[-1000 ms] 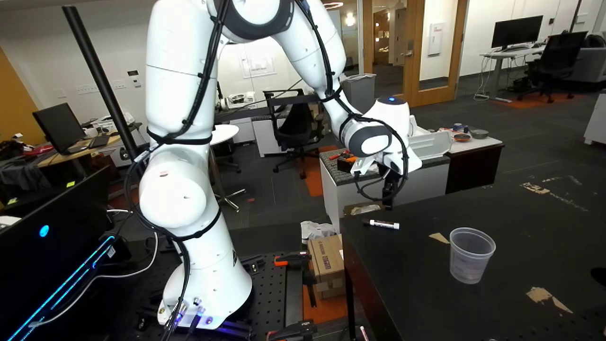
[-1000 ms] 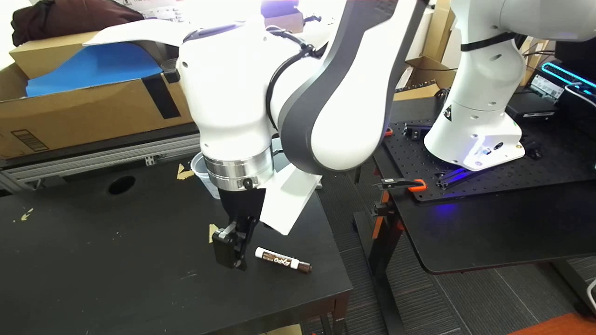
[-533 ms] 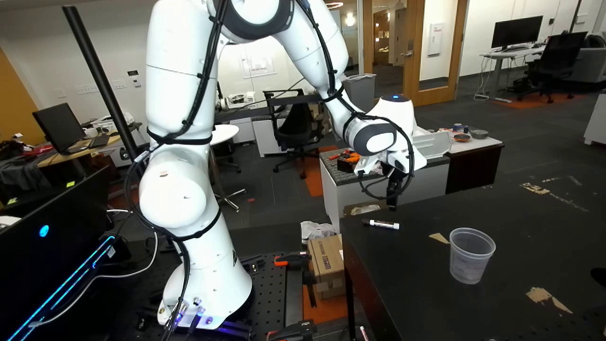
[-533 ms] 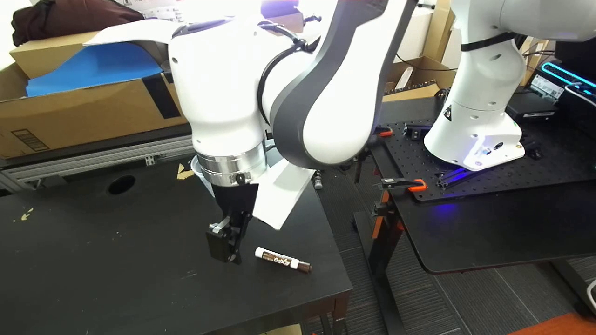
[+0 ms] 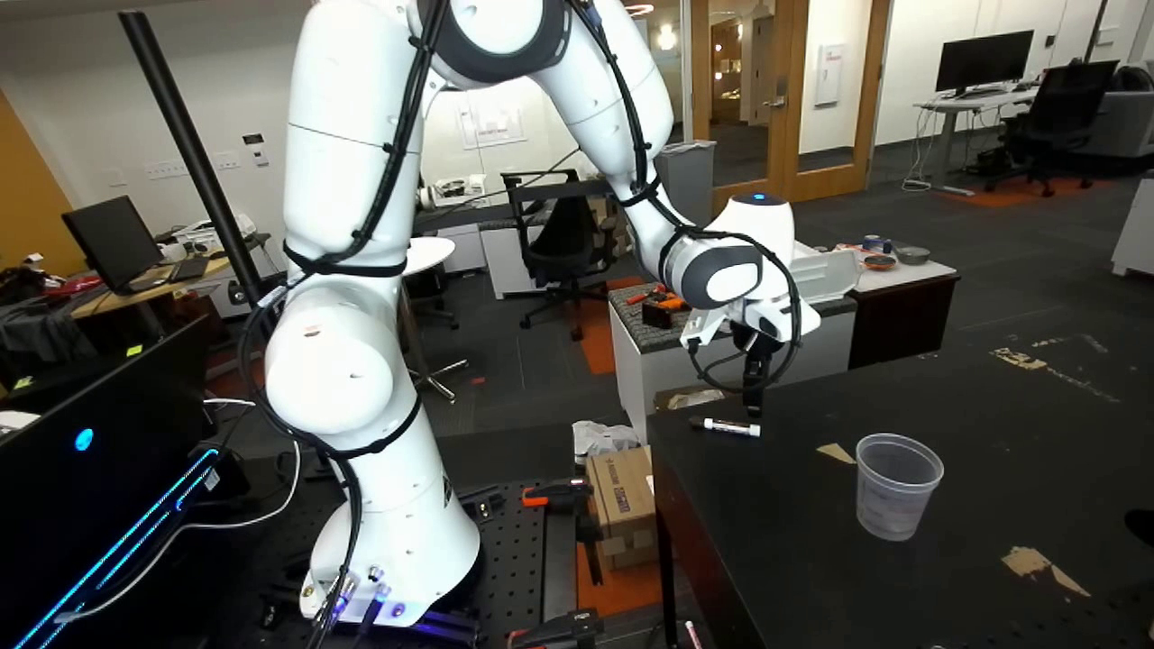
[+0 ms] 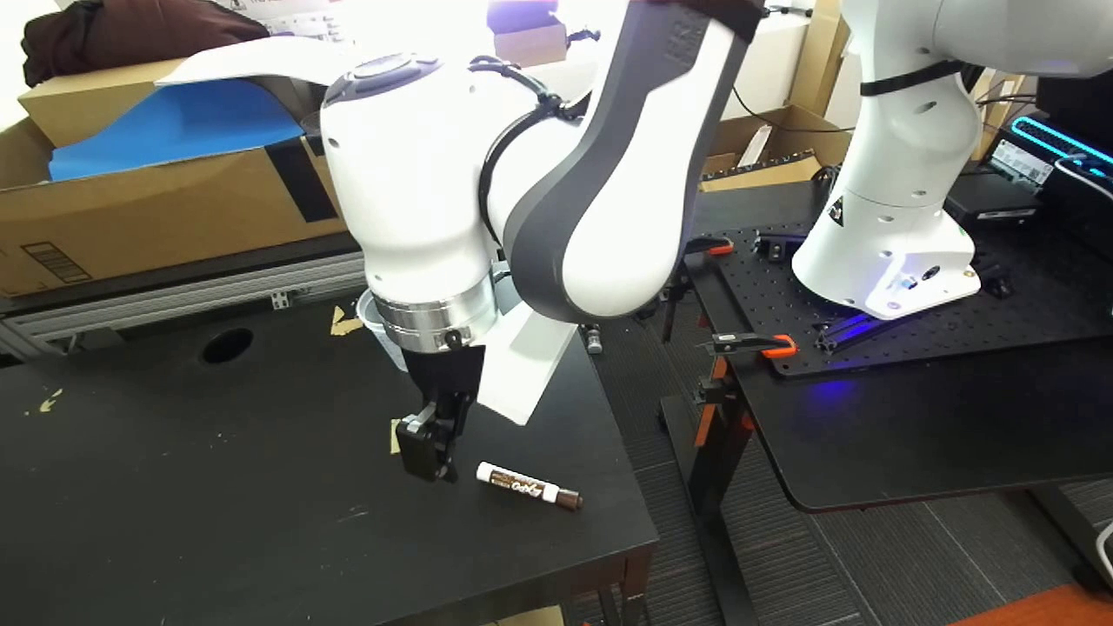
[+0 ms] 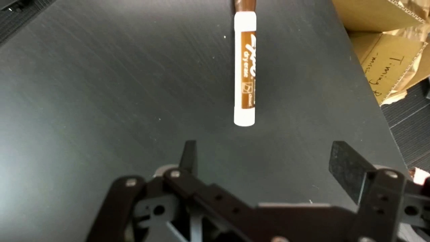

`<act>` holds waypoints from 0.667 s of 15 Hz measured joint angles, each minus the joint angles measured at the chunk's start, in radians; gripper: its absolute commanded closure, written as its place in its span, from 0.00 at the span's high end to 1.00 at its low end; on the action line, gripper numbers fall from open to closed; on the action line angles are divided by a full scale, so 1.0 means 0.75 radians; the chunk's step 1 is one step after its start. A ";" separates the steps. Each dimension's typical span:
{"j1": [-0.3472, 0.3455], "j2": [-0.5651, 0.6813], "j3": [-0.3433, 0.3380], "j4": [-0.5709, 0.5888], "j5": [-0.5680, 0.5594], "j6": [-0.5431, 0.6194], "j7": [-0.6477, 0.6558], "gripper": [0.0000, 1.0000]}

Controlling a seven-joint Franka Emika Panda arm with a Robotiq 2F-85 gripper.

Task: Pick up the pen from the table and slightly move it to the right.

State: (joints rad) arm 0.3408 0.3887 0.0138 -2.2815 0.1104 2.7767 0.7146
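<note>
The pen, a white marker with a brown label and dark brown cap, lies flat on the dark table (image 5: 811, 559) near its edge. It shows in both exterior views (image 5: 732, 427) (image 6: 520, 483) and in the wrist view (image 7: 245, 70), where its cap is cut off by the top edge. My gripper (image 7: 265, 148) is open and empty. In the wrist view the pen's white end lies ahead of the gap between the fingers, apart from both. In the exterior views the gripper (image 5: 755, 410) (image 6: 428, 469) hangs above the table beside the pen's white end.
A clear plastic cup (image 5: 898, 487) stands on the table, partly behind the arm in an exterior view (image 6: 372, 315). Small brownish scraps (image 5: 837, 452) (image 5: 1044, 570) lie on the table. Cardboard boxes (image 7: 379, 60) stand below the table edge. A large cardboard box (image 6: 174, 217) stands behind the table.
My gripper has come lower and shifted slightly sideways, to the right in an exterior view, and its tips are nearer the pen's height. The pen and cup have not moved.
</note>
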 measured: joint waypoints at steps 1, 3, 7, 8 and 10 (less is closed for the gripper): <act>0.001 0.007 0.000 0.000 -0.003 0.000 0.000 1.00; 0.002 0.011 0.000 0.001 -0.004 0.000 0.000 1.00; 0.001 0.013 0.001 0.002 -0.004 0.000 0.000 1.00; 0.001 0.016 0.002 -0.002 -0.004 0.001 0.000 1.00; 0.003 0.035 0.008 -0.020 -0.004 0.010 0.000 1.00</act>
State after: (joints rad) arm 0.3432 0.4151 0.0197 -2.2963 0.1073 2.7843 0.7143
